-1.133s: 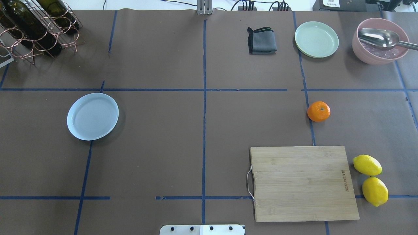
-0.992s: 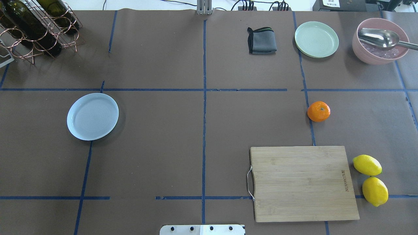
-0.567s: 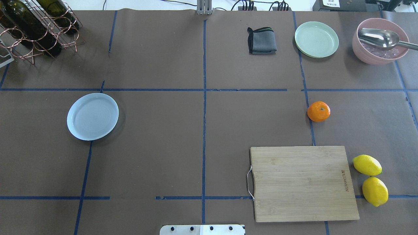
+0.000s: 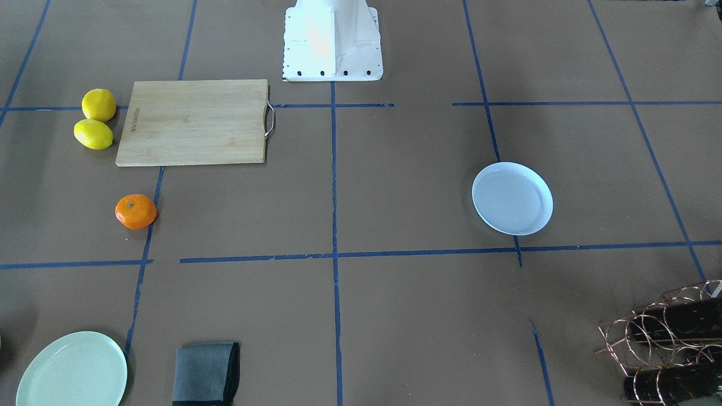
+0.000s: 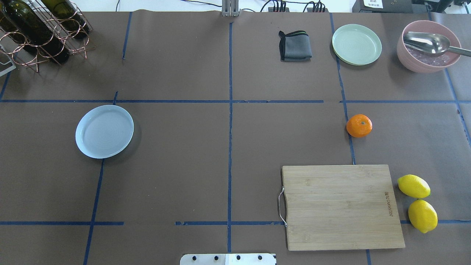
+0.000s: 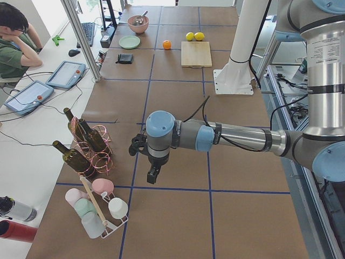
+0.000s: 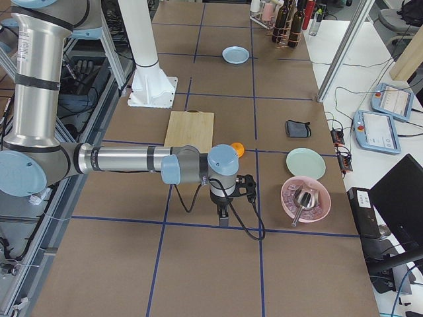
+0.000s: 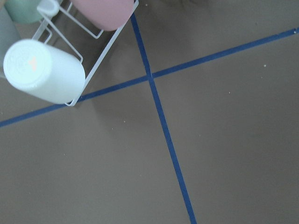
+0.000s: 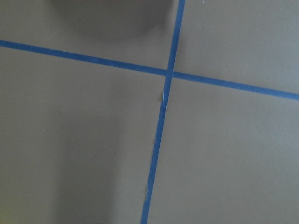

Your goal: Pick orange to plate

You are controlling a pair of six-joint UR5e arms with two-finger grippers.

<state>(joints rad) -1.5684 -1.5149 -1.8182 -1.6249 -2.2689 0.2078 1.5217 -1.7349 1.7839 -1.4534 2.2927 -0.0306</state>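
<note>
The orange (image 5: pixel 359 125) sits on the brown table on the right half of the overhead view, just beyond the cutting board; it also shows in the front view (image 4: pixel 135 211). The pale bluish-white plate (image 5: pixel 104 131) lies empty on the left half (image 4: pixel 512 198). Neither arm reaches into the overhead or front views. My left gripper (image 6: pixel 153 175) hangs over the table's left end near the bottle rack, far from the plate. My right gripper (image 7: pixel 225 218) hangs past the orange (image 7: pixel 236 149) at the right end. I cannot tell whether either is open or shut.
A wooden cutting board (image 5: pixel 342 206) lies near the robot, with two lemons (image 5: pixel 413 186) to its right. A green plate (image 5: pixel 356 44), a grey cloth (image 5: pixel 295 46) and a pink bowl with a spoon (image 5: pixel 428 46) line the far edge. A wine rack (image 5: pixel 40 29) stands far left.
</note>
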